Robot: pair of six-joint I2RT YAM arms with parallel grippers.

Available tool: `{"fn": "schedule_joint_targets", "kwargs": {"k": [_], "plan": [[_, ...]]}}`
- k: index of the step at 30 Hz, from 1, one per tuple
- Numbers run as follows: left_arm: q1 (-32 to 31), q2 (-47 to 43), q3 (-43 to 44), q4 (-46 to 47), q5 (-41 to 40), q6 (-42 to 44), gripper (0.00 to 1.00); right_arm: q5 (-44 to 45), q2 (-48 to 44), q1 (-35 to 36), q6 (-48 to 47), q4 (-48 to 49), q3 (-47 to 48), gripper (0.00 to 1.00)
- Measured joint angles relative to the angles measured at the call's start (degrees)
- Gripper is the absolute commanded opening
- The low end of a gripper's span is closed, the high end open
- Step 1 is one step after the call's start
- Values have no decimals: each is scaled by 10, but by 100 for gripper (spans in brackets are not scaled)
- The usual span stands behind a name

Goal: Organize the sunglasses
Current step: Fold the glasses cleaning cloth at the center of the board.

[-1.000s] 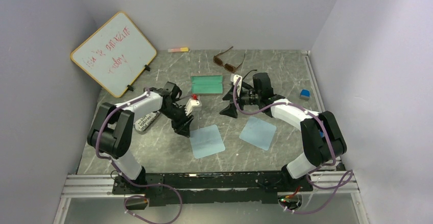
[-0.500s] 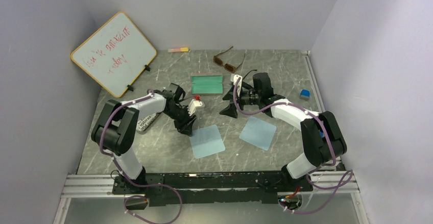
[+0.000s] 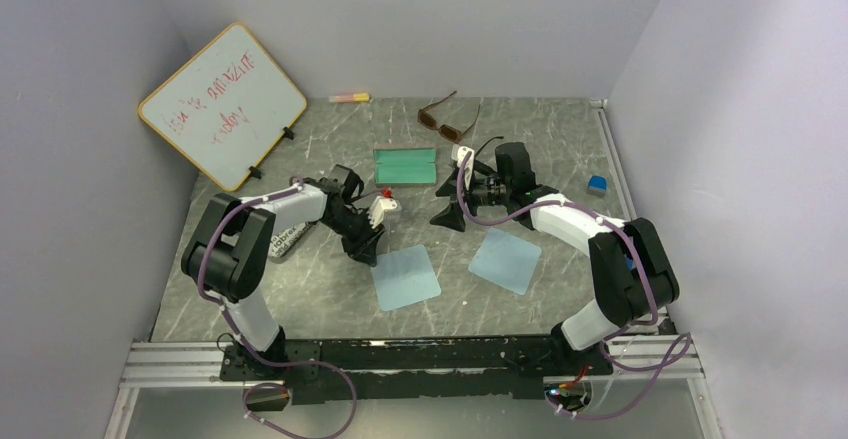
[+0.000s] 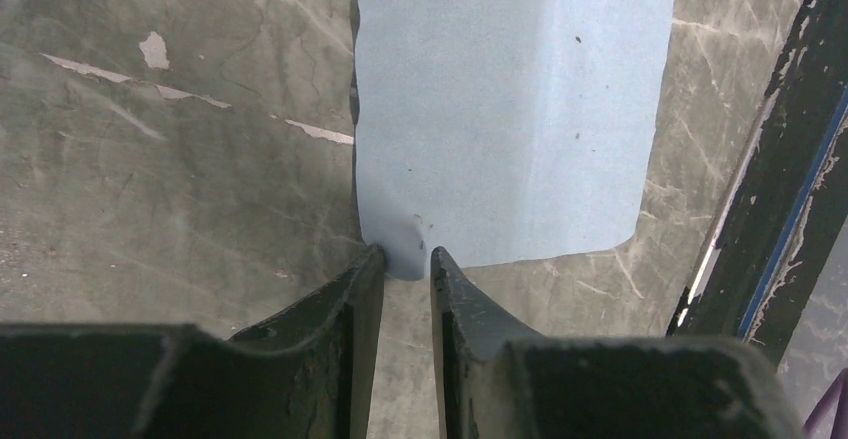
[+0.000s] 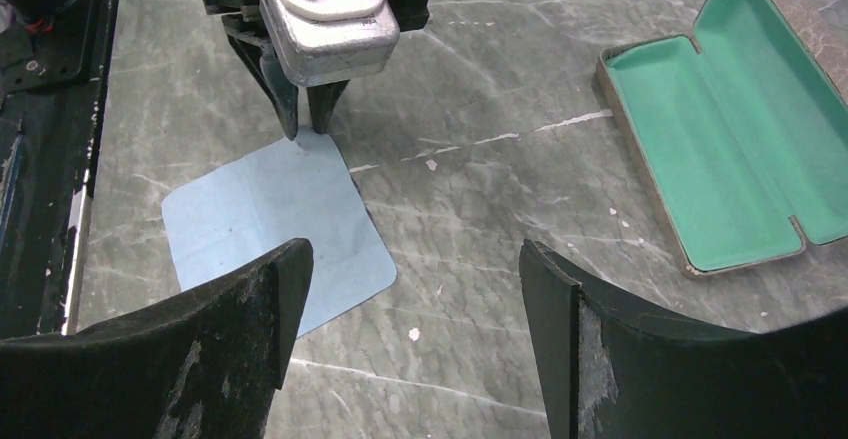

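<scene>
Whiteboard (image 3: 222, 105): red handwritten marker text, two lines, slanted, too small to read. Grey pouch (image 3: 284, 241): black lettering, partly hidden, unreadable. No legible word, brand or number in any view.

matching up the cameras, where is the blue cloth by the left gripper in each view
top external: blue cloth left of centre, the left one of two, its far corner at the left gripper.
left wrist: blue cloth fills the upper middle, a corner at the fingertips.
right wrist: blue cloth at lower left.
shared landmark: left gripper tips at the cloth's corner.
</scene>
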Motion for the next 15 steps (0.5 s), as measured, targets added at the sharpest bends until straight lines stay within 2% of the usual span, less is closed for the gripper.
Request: {"fn": "schedule_joint_targets", "kwargs": {"k": [15], "plan": [[0,0,-2,14,-17,-18,12,-21,32,16,-24,-20,2,73]]}}
